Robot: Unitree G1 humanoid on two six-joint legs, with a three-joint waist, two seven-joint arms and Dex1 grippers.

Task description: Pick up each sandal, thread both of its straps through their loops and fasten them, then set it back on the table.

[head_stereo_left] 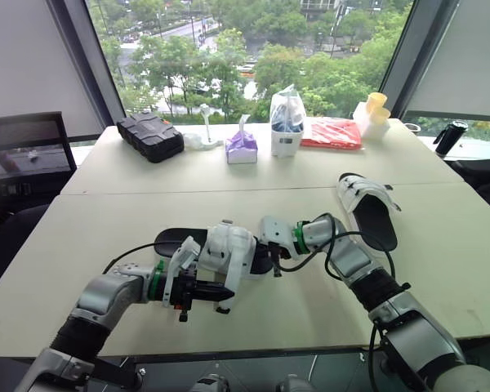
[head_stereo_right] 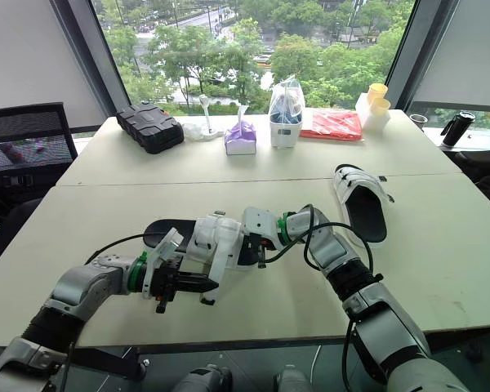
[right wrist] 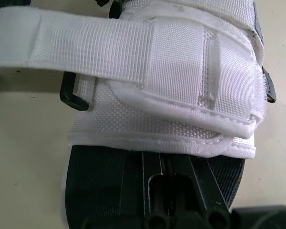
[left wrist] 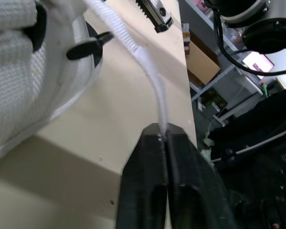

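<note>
Near sandal: the near sandal (head_stereo_left: 229, 249) is sitting low and centre in the left eye view, between your two grippers. You cannot tell whether it is resting on the table (head_stereo_left: 106, 220) or lifted just off it.
Far sandal: the far sandal (head_stereo_left: 367, 208) is lying right of centre on the table, close beside your right arm, and it is waiting its turn.
Left gripper: your left gripper (left wrist: 164, 136) is pinching the tip of the loose strap (left wrist: 148, 71), fingers pressed together on it, and the strap is running taut back to the sandal.
Right gripper: your right gripper (right wrist: 167, 160) is bracing the sandal by its black sole, and its shut fingers look pressed down on the sole.
Slip risk: you are holding only the very end of the strap, so a hard or sideways pull is likely to be dragging it out of the fingers.
Loop risk: the black loop (right wrist: 69, 95) is narrow. If you are pulling at an angle, the webbing is probably going to bunch or jam at the loop.
Fastening risk: if the tension is dropping as you fold the strap over, it may be landing crooked and gripping poorly.
Sandal risk: a strong left pull against a mere press on the sole could be twisting the sandal free of your right gripper.
</note>
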